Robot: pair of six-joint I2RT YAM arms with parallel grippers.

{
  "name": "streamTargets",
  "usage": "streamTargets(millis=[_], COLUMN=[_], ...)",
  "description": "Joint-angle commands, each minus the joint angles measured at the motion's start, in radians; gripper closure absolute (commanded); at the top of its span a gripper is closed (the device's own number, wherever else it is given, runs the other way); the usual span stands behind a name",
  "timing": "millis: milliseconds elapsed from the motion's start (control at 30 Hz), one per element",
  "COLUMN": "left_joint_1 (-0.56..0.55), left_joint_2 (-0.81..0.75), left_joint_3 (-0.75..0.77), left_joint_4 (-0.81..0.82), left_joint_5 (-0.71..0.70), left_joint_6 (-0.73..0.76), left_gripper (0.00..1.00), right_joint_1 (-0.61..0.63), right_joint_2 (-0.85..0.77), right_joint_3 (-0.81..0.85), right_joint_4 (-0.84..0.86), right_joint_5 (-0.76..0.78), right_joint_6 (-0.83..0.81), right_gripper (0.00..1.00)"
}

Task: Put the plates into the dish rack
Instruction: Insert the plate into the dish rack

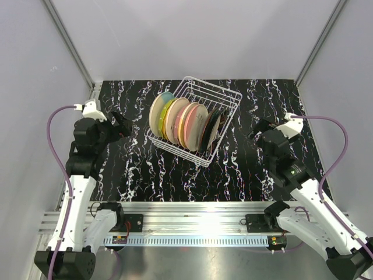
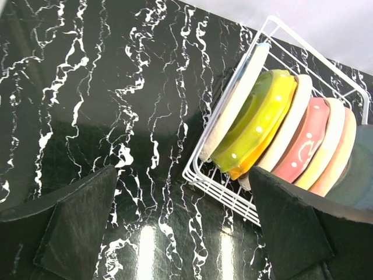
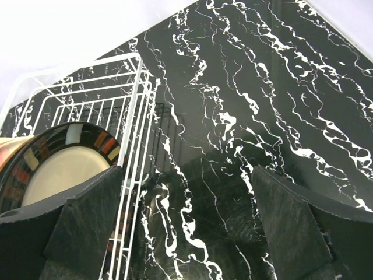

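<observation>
Tabletop (image 1: 134, 169), black marble pattern, carrying dish rack (image 1: 220, 93) set askew near the middle of the far edge. Plates (image 1: 186, 119): on edge in a row inside rack. Left gripper (image 1: 123, 126), right gripper (image 1: 260, 129): arms bent, flanking rack, clear of it, fingers spread wide, empty.

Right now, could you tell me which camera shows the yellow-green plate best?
Left wrist: the yellow-green plate looms large, dotted rim clear. Top view shows only a thin edge; right wrist misses it.
</observation>
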Motion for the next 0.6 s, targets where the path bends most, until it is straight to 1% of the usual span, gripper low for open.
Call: streamTargets(millis=[0, 133, 200, 267, 367, 500, 567], left_joint_1=[-0.004, -0.004, -0.004, -0.004, -0.004, -0.004, -0.004], left_joint_2=[0.005, 0.002, -0.004, -0.013, -0.030, -0.052, -0.050], left_joint_3=[0.009, 0.011, 0.011, 0.009, 0.012, 0.003, 0.005], left_joint_4=[0.059, 0.056, 0.056, 0.053, 0.041, 0.053, 0.049], left_joint_5=[0.039, 0.043, 0.040, 0.016, -0.038, -0.053, -0.055], left_joint_6=[0.018, 0.015, 0.015, 0.016, 0.019, 0.019, 0.019], left_gripper=[0.01, 0.01, 0.01, 0.01, 0.01, 0.01, 0.01], right_joint_1=[-0.003, -0.004, -0.004, -0.004, -0.004, -0.004, -0.003], right_joint_2=[-0.012, 0.000, 0.002, 0.003, 0.006, 0.000, 0.008], right_joint_3=[0.010, 0.025, 0.022, 0.013, 0.013, 0.018, 0.035], right_joint_4=[0.026, -0.012, -0.025, -0.006, -0.003, -0.017, -0.037], right_joint_5=[0.020, 0.040, 0.025, -0.011, -0.014, 0.006, -0.003], right_joint_6=[0.040, 0.057, 0.074, 0.061, 0.058, 0.074, 0.109], right_gripper=[0.00, 0.00, 0.00, 0.00, 0.00, 0.00, 0.00])
